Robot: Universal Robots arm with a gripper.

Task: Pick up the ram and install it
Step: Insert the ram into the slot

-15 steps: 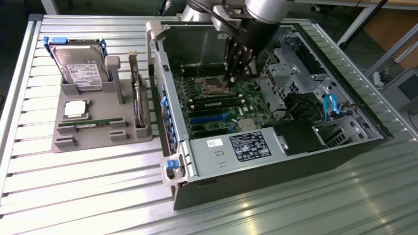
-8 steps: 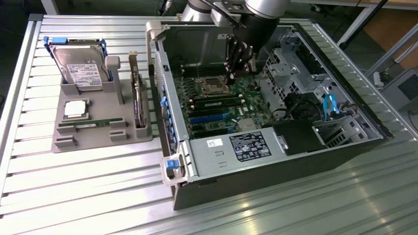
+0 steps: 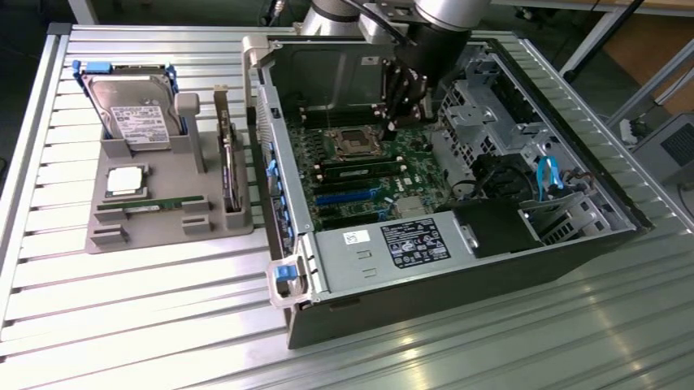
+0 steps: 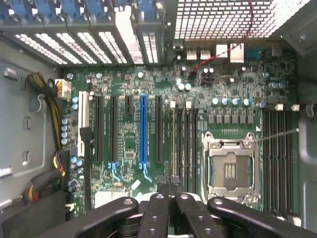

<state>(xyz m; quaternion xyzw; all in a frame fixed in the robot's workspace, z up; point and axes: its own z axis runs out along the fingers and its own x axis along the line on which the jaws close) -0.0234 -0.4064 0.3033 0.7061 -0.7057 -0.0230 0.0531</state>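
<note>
While I hold the arm over the open computer case point(image 3: 607, 207), the gripper point(image 3: 407, 91) hangs inside it, above the motherboard point(image 3: 369, 175) and just past the empty processor socket point(image 3: 353, 144), toward the case's back wall. Through the wrist view the gripper point(image 4: 170, 182) has its dark fingers point(image 4: 159, 210) pressed together with no gap between the tips, and I see nothing pinched between them. They point down at the motherboard point(image 4: 129, 134) near the long black memory slots point(image 4: 184, 141) that run beside the processor socket point(image 4: 230, 166); a blue expansion slot point(image 4: 143, 130) lies further from the socket on that same side.

The ram point(image 3: 149, 204) is not in the case. It stands on its long edge on the grey parts tray point(image 3: 162, 236), which sits on the metal table point(image 3: 130, 325) beside the case, toward the exterior view's left. On that tray the ram stands just next to the square silver processor chip point(image 3: 126, 180), with the hard drive point(image 3: 132, 114) standing beyond the chip and a dark expansion card point(image 3: 229, 166) standing on edge along the tray side nearest the case. The gripper is well apart from the ram, with the case wall between them.

One memory stick point(image 3: 358, 170) already sits in a slot on the motherboard near the socket.
</note>
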